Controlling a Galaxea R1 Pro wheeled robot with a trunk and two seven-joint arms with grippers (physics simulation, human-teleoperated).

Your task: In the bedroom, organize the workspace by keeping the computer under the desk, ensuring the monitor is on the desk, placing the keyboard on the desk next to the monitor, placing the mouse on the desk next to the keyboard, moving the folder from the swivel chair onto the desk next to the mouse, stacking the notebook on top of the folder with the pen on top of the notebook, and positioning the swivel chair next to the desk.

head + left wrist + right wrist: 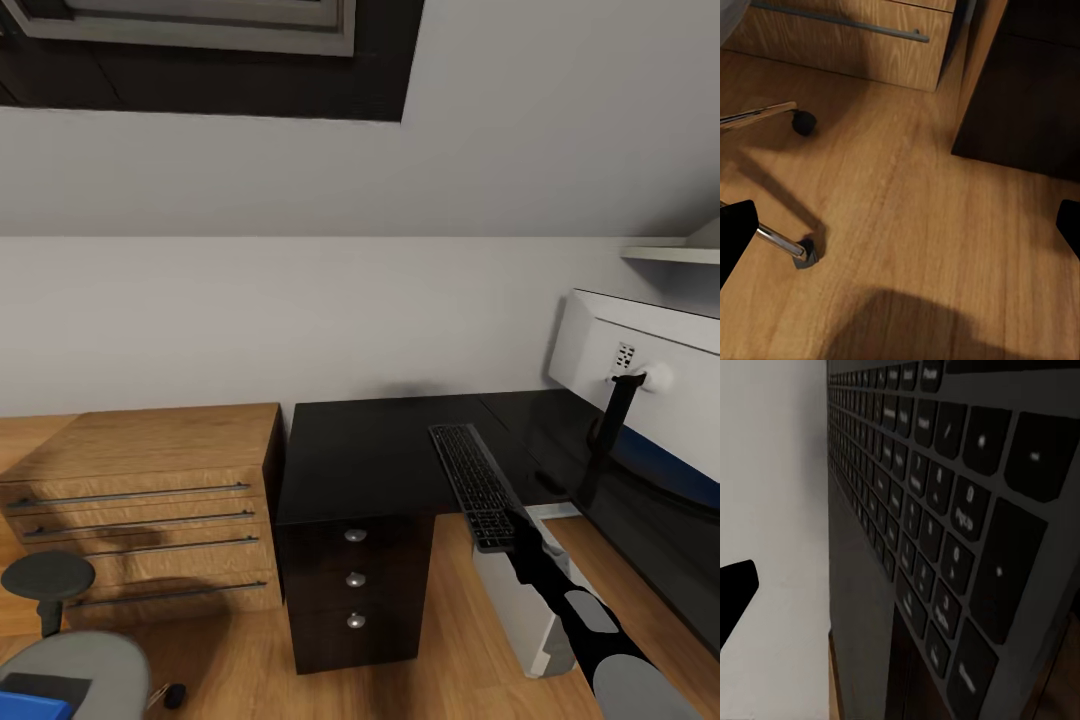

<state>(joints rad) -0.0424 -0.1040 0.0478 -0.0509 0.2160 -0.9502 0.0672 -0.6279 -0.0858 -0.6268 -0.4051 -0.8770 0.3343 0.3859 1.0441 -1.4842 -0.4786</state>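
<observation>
The slim dark keyboard hangs slightly tilted over the glossy black desk, its near end past the desk's edge. My right gripper is open at that near end; the keys loom very close in the right wrist view, with one black fingertip beside them. The monitor stands on the desk at the right, white back toward me. Below the desk the light grey computer shows. At lower left is the swivel chair with the blue folder on its seat. My left gripper is open above the floor.
A low oak chest with bar handles stands left of the desk's three-knob drawer unit. A small dark oval lies on the desk near the monitor stand. Chrome chair legs with castors rest on the wood floor.
</observation>
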